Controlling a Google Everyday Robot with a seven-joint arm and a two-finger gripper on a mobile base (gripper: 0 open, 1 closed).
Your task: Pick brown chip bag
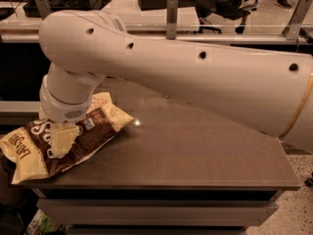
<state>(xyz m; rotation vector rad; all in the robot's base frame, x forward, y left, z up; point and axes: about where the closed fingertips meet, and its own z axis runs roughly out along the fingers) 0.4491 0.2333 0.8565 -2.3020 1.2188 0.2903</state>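
The brown chip bag (93,131) lies slanted at the left edge of the table (195,151), cream-yellow ends and a dark brown middle with white script. Its left end with "LATE JULY" lettering (19,148) hangs past the table edge. My gripper (61,148) reaches down from the wrist (66,102) onto the middle of the bag and is closing on it. One cream finger (62,138) lies across the bag's front; the other is hidden behind the bag. My large white arm (195,77) spans the view from the right.
The arm hides the back of the table. Behind it stand a counter with metal posts (172,16) and office chairs (230,4). The table's front edge (161,185) and a lower shelf show below.
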